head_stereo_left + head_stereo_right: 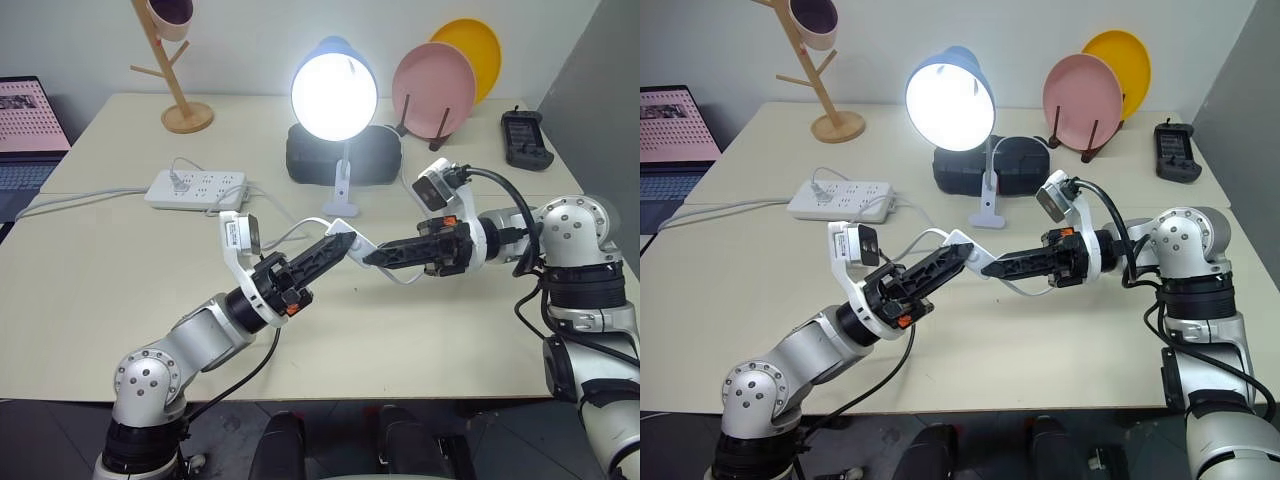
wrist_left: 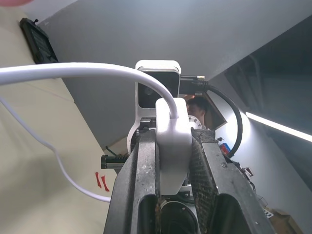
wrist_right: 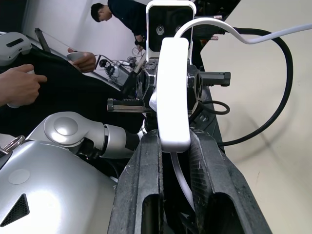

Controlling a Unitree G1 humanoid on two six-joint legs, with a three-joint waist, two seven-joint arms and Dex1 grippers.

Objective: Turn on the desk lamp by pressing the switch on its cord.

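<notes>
While lamp (image 1: 334, 90) glows, wrists show switch (image 2: 172, 141) clamped.

A big pale table (image 1: 120, 300) sits under the claws and stretches out on every side of them. Far behind the claws there is a plain white wall (image 1: 80, 40). Past the right claw a grey wall panel (image 1: 600, 90) stands at the table's end. A wooden cup tree (image 1: 175, 70) stands far behind the left claw, with a cup (image 1: 172, 15) hanging on it. Well out past the left claw, at the table's edge, is an open laptop (image 1: 28, 125). Below the claws, in front of the table, the floor (image 1: 40, 440) is dark. Bright light falls on the table behind the claws.
</notes>
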